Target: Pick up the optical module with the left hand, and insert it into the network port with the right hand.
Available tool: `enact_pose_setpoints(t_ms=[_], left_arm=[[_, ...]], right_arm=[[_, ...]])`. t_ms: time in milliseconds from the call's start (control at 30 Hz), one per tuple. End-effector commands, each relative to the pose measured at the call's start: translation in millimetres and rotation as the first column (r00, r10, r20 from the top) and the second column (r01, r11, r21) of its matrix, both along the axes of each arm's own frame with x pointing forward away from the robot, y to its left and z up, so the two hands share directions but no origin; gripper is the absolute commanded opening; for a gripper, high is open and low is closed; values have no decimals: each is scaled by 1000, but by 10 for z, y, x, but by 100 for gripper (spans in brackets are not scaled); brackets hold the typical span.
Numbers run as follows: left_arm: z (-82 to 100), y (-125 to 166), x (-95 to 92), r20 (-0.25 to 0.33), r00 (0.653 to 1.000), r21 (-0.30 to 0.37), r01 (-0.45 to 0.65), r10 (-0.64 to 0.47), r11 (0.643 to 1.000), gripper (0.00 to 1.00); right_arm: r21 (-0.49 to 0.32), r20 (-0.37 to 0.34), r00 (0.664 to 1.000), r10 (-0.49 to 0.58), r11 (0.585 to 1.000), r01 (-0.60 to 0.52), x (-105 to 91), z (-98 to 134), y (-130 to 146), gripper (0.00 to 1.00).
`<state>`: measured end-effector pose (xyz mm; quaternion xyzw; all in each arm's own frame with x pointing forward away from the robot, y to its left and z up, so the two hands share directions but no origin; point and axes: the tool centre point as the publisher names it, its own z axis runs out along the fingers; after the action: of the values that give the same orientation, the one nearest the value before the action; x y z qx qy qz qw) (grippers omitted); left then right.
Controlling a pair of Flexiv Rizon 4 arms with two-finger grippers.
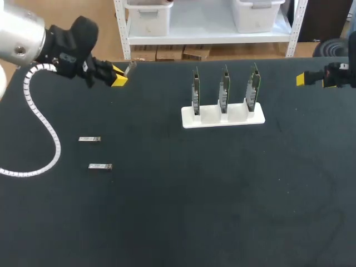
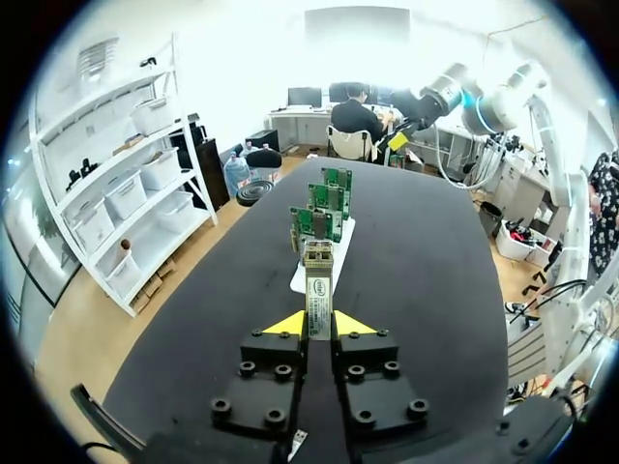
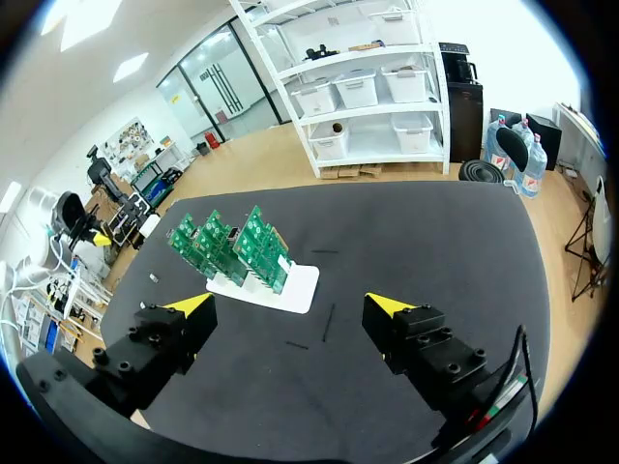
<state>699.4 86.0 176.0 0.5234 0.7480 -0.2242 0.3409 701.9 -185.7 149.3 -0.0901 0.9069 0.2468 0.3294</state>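
My left gripper hovers over the table's far left, shut on a slim silver optical module that sticks out past its yellow tips. In the left wrist view the module is clamped between the fingers of the gripper and points toward the card stand. The network ports are on three upright green cards in a white stand at the table's middle back. My right gripper is at the far right edge; its own view shows it wide open and empty, well short of the cards.
Two more silver modules lie flat on the black table at the left. A white coiled cable hangs from my left arm over the table's left side.
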Motion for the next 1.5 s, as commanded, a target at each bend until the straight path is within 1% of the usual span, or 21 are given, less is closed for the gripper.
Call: enact_pose_setpoints(t_ms=[33,67,167,233,267,333,400,500,533,567,633,700,733,767,1133,1200,1267,1333,1400,1467,1500], left_arm=[[-9,25,-21,7,1000,-15,1,-1,1000,0],[-9,25,-21,7,1000,-15,1,-1,1000,0],[112,-219,-120,27,998,-67,54,-53,996,0],[152,-325,-152,19,996,-104,84,-82,991,0],[173,-401,-171,0,995,-141,101,-102,985,0],[193,-489,-192,-2,993,-160,118,-120,980,0],[201,-607,-226,-35,986,-206,150,-160,967,0],[192,-737,-252,-60,981,-257,166,-187,952,0],[189,-770,-249,-80,977,-301,163,-195,940,0],[186,-792,-239,-86,975,-330,166,-205,929,0],[188,-827,-197,-112,977,-374,128,-182,919,0],[217,-856,-165,-110,979,-407,116,-174,906,0],[250,-863,-155,-92,981,-419,120,-173,900,0],[284,-862,-150,-76,982,-417,125,-171,900,0],[284,-862,-150,-76,982,-417,125,-171,900,0],[235,-764,-149,-77,985,-420,108,-154,901,0],[254,-750,-155,-33,989,-415,115,-141,902,0],[309,-792,-163,14,989,-457,135,-144,879,0],[333,-883,-159,58,987,-458,158,-147,875,0],[332,-980,-146,66,984,-493,174,-163,853,0],[324,-1028,-135,66,983,-495,179,-169,850,0]], right_arm=[[-6,1,1000,-6,1000,6,-15,8,10,100],[-6,1,1000,-6,1000,6,-15,8,10,100],[-6,1,1000,-6,1000,6,-15,8,10,100],[-6,1,1000,-6,1000,6,-15,8,10,100],[-6,1,1000,-6,1000,6,-15,8,10,100],[-6,1,1000,-6,1000,6,-15,8,10,100],[-6,1,1000,-6,1000,6,-15,8,10,100],[-6,1,1000,-6,1000,6,-15,8,10,100],[-6,1,1000,-6,1000,6,-15,8,10,100],[-6,1,1000,-6,1000,6,-15,8,10,100],[-6,1,1000,-6,1000,6,-15,8,10,100],[-6,1,1000,-6,1000,6,-15,8,10,100],[-6,1,1000,-6,1000,6,-15,8,10,100],[-6,1,1000,-6,1000,6,-15,8,10,100],[-6,1,1000,-6,1000,6,-15,8,10,100],[-6,1,1000,-6,1000,6,-15,8,10,100],[-6,1,1000,-6,1000,6,-15,8,10,100],[-6,1,1000,-6,1000,6,-15,8,10,100],[-6,1,1000,-6,1000,6,-15,8,10,100],[-6,1,1000,-6,1000,6,-15,8,10,100],[-6,1,1000,-6,1000,6,-15,8,10,100]])
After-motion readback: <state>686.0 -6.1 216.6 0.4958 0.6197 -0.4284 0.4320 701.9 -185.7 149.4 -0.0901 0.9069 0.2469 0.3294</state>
